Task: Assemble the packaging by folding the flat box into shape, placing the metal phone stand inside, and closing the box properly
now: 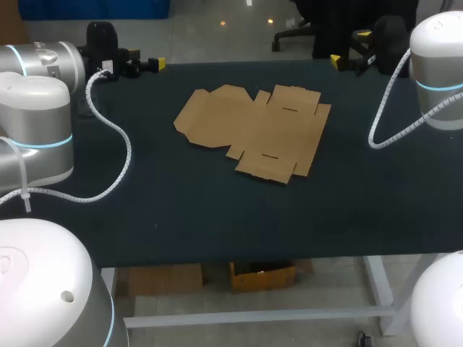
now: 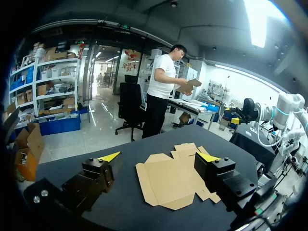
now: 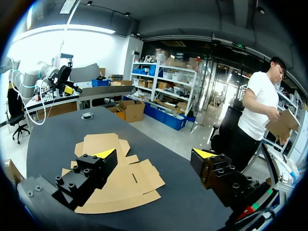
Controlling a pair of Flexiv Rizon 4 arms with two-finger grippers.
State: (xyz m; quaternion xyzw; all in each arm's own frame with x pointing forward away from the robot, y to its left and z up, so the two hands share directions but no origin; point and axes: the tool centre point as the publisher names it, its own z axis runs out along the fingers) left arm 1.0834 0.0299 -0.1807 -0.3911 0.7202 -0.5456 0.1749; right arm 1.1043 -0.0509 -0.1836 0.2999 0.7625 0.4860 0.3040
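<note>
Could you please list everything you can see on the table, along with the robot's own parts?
flat box: one, brown cardboard, unfolded, lying flat at the table's middle.
small object: one, greyish, near the table's far end in the right wrist view; too small to identify.
table: one, dark top.
left arm: one, white and silver, head view's left.
right arm: one, white and silver, head view's right.
left claw: one, black with yellow tips, open, empty.
right claw: one, black with yellow tips, open, empty.

Left claw (image 2: 159, 156) and right claw (image 3: 155, 153) both hover aloft, gaping wide.
</note>
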